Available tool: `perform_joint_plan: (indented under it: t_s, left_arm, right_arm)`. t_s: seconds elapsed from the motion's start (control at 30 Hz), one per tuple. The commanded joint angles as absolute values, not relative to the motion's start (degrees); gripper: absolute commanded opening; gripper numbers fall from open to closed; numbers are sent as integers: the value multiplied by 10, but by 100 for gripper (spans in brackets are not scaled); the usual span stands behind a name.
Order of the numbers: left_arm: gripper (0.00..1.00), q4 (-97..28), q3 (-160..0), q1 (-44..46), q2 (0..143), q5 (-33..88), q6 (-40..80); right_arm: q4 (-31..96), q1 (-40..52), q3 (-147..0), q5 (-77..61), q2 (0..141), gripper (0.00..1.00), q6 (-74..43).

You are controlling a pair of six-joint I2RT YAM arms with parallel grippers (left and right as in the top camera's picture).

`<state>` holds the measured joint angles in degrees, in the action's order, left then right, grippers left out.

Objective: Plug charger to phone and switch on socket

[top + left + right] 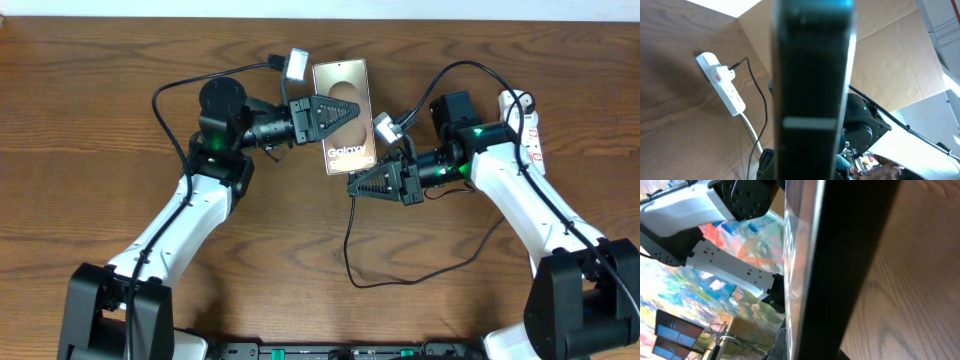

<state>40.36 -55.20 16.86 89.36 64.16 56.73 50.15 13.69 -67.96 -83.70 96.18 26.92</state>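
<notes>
At the middle of the overhead frame the job looks about half set up, no more. The charger (348,245) has its tip brought up to the lower edge of the phone (348,148), but I can't tell whether it has gone in. The switch, by my reckoning, is yet to be pressed.

The left gripper (322,118) reaches in from the left and is clamped on the phone, which seems lifted and tilted off the table (100,60). Its wrist view shows the phone edge-on, filling the centre. The right gripper (358,187) sits just below the phone, fingers drawn together on what looks like the charger's plug end. Its cable drops from there towards the bottom of the frame and curls right.

Further out, at the upper right, the socket (530,125) lies partly under the right arm, well apart from both grippers.
</notes>
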Motion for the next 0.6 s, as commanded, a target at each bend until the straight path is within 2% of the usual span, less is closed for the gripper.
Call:
perform_joint_plan:
  t_s: [0.0, 0.2, 0.57]
  left_arm:
    - [7, 401, -556, 175, 887, 668, 549]
    - [7, 401, -556, 175, 887, 704, 516]
    - [7, 401, -556, 174, 887, 770, 512]
  right_arm:
    - [476, 134, -686, -878, 959, 1, 220]
    - [460, 126, -686, -891, 959, 1, 176]
    - [456, 113, -686, -893, 959, 1, 171]
